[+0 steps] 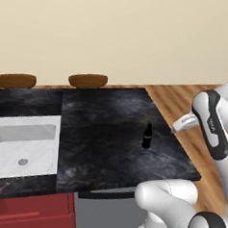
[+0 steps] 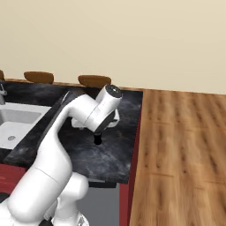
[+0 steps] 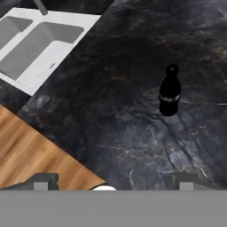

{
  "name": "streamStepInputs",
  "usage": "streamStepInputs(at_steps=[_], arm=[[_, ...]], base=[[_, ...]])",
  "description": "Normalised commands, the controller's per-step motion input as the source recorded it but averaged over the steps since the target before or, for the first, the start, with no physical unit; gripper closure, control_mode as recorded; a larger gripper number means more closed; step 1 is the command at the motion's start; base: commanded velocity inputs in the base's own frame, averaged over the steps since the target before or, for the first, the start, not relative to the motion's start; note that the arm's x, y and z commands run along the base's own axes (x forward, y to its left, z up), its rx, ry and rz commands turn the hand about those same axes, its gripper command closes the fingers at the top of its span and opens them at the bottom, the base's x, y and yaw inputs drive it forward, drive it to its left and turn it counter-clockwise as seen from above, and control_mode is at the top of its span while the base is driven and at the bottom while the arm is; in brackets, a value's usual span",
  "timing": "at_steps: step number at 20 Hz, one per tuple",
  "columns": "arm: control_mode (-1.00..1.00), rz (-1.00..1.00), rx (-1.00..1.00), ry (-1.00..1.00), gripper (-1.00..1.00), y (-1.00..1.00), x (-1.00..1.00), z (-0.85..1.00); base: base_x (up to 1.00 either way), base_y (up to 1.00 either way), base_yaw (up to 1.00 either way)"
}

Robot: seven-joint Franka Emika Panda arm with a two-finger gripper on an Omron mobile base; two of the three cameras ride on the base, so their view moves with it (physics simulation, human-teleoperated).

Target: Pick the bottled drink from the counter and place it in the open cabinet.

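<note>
Bottled drink (image 3: 170, 91) upright, right of centre on the surface (image 3: 133, 133) — likely rigid, slippery, tip-prone; grip the rounded body — pincer (image 3: 114, 181) fingers apart.

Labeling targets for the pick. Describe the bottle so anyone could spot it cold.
Start at the black marbled counter with the white sink set into its left end. On the bare stone right of the sink, near the counter's right edge, stands a small black bottle, upright, narrow-necked, with a faint pale band.
</note>
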Motion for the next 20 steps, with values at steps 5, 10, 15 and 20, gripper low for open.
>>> streamStepInputs(at_steps=[5,10,15,20], arm=[[-1.00,0.15,0.08,-0.03,-1.00,-0.21,0.00,-0.43],[-1.00,0.16,0.02,0.00,-1.00,-0.08,0.13,-0.29],[-1.00,0.17,0.06,-0.04,-1.00,-0.14,0.22,-0.18],[-1.00,0.17,0.09,-0.15,-1.00,-0.20,0.19,-0.01]], base=[[0.00,0.00,0.00],[0.00,0.00,0.00],[0.00,0.00,0.00],[0.00,0.00,0.00]])
